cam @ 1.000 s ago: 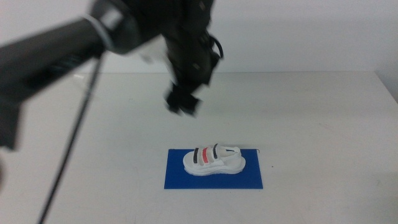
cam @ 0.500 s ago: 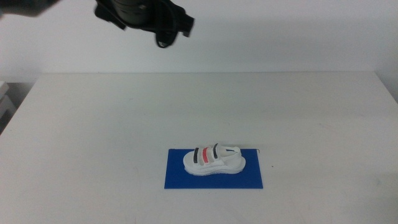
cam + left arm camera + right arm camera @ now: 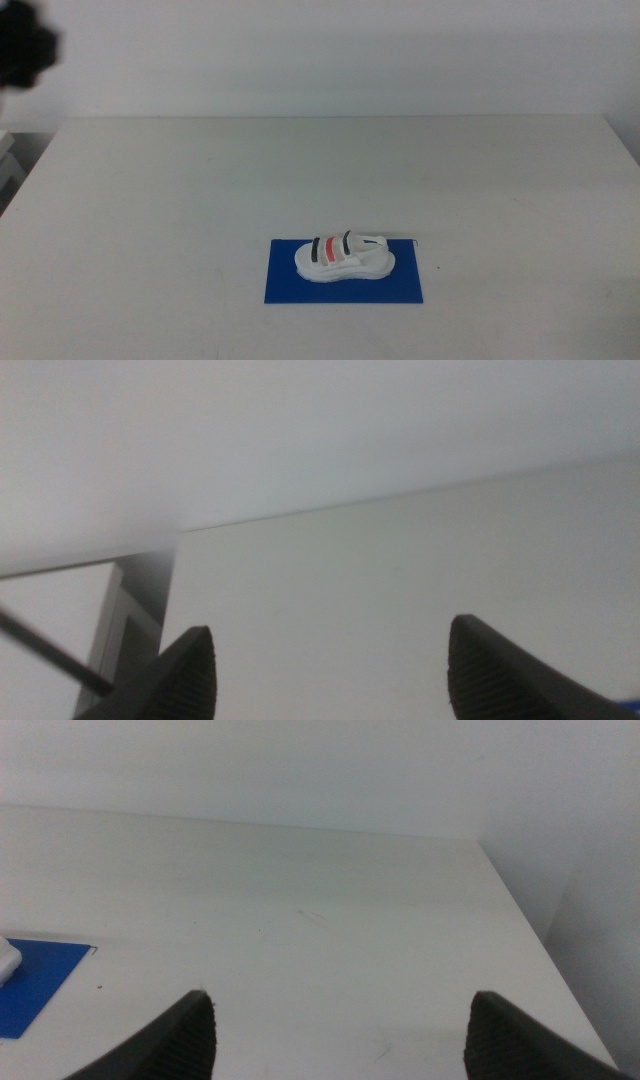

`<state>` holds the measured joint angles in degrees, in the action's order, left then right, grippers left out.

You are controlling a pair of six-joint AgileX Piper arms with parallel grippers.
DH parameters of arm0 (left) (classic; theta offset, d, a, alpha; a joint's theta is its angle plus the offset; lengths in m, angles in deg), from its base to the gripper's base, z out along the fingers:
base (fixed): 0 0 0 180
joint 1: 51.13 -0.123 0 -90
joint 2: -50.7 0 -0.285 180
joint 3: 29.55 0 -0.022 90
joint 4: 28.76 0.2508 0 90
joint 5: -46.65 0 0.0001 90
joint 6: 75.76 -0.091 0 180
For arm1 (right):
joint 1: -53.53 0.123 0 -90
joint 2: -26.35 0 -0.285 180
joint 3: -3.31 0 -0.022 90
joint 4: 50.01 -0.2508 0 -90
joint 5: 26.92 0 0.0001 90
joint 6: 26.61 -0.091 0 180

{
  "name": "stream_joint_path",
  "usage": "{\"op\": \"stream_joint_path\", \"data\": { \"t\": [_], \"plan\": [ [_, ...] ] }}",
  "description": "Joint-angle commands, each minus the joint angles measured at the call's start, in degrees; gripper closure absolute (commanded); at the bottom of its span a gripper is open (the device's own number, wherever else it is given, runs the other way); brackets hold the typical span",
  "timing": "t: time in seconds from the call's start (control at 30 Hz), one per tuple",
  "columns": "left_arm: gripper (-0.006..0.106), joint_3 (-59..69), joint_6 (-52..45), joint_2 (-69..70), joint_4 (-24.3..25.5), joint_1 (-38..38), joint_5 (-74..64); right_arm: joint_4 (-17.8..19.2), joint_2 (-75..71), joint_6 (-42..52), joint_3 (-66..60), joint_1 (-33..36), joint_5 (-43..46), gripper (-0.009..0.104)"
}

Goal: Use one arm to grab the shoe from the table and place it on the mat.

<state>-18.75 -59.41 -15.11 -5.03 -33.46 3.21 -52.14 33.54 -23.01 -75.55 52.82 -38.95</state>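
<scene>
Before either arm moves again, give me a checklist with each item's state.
1. Small white sandal with dark blue and red straps rests on the flat dark blue rectangular mat: ok.
2. Sandal sits upright, sole down: ok.
3. Sandal lies wholly inside the mat's edges: ok in the middle view; its far side is close to the edge.
4. Left gripper jaws open, nothing between them: ok.
5. Right gripper jaws open and empty, above the plain white tabletop: ok.
6. Both arms away from the sandal: ok; only a dark blur of the left arm shows at the middle view's upper left corner.
</scene>
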Motion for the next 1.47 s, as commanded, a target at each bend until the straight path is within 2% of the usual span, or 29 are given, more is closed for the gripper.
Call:
{"op": "stream_joint_path", "data": {
  "t": [0.0, 0.23, 0.53, 0.6, 0.73, 0.83, 1.03, 1.43],
  "plan": [
    [0.024, 6.1, 0.9, 7.0, -2.1, -4.6, 10.6, 0.5, -1.5, 0.4, -0.3, 0.0, 4.4, 0.031],
    [0.024, 27.9, 2.0, 28.0, -4.9, -15.2, 20.1, 0.5, -1.5, 0.4, -0.3, 0.0, 4.4, 0.031],
    [0.024, 45.9, 1.5, 51.1, -10.0, -16.2, 22.0, 0.5, -1.5, 0.4, -0.3, 0.0, 4.4, 0.031],
    [0.024, 50.6, -1.2, 54.3, -13.5, -16.2, 24.3, 0.5, -1.5, 0.4, -0.3, 0.0, 4.4, 0.031],
    [0.024, 58.5, -15.1, 59.7, -24.7, -16.2, 30.6, 0.5, -1.5, 0.4, -0.3, 0.0, 4.4, 0.031],
    [0.024, 62.5, -19.5, 59.2, -29.7, -16.2, 33.9, 0.5, -1.5, 0.4, -0.3, 0.0, 4.4, 0.031],
    [0.024, 68.8, -19.3, 59.6, -29.0, -16.2, 41.9, 0.5, -1.5, 0.4, -0.3, 0.0, 4.4, 0.031],
    [0.024, 68.5, -19.2, 59.5, -29.2, -16.2, 38.6, 0.5, -1.5, 0.4, -0.3, 0.0, 4.4, 0.031]
  ]
}}
